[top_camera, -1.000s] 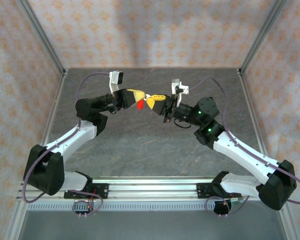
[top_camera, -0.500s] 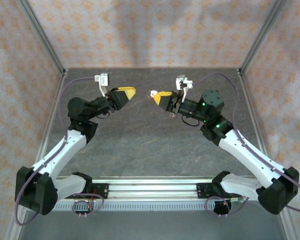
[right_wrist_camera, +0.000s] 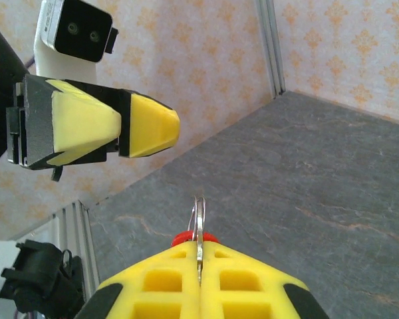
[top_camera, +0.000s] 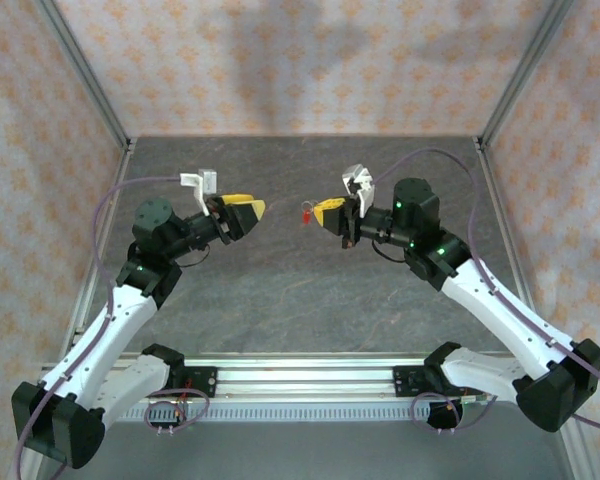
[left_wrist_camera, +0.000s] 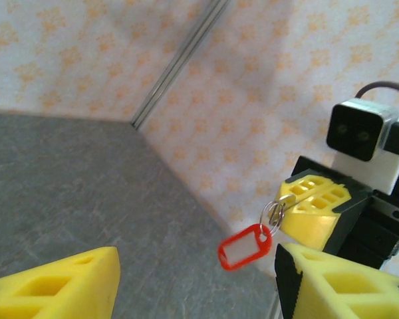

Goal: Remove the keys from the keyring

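While the right gripper [right_wrist_camera: 199, 256] presses its two yellow fingers flat together on the key ring [right_wrist_camera: 199, 226], the thin metal loop stands on edge out of the seam between them. Part of the loop pokes out past the fingertips. A red tag [left_wrist_camera: 245, 246] with a pale window hangs from the ring just below those tips, tilted and touching nothing else. Whether a key hangs on the ring as well cannot be told. Facing the ring from the opposite side, the left gripper [top_camera: 252, 208] points its tips toward it with the fingers spread wide and nothing between them. It is near the ring but clearly apart from both ring and tag. Below the ring lies the grey table [top_camera: 280, 280], well clear of the dangling tag.
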Available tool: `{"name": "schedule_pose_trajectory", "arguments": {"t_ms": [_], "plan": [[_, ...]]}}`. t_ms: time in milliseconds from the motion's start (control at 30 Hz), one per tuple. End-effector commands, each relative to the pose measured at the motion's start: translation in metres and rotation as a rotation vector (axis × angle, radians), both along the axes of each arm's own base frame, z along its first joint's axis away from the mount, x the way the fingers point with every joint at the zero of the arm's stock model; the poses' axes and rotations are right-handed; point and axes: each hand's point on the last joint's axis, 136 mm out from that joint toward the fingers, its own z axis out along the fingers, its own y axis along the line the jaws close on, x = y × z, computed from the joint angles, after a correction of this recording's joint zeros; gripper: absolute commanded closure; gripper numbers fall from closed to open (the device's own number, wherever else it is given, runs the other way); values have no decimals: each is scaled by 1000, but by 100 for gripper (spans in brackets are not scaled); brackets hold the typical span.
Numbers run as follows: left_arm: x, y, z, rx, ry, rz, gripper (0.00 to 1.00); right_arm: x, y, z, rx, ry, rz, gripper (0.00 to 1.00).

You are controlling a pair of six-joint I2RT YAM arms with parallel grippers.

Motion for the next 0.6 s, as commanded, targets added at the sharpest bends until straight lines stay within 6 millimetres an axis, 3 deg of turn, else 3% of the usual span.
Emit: {"name": "schedule_pose_trajectory", "arguments": {"t_ms": [0, 333, 567], "plan": [[-3, 6, -6, 57, -28, 29, 37, 1, 1, 10, -26, -70, 25, 100], [-9, -12, -18, 136, -55, -102, 32, -2, 9, 8, -40, -46, 89, 100], [-14, -40, -12, 172, -47, -261, 52, -9, 11, 13, -49, -44, 128, 100]]}}
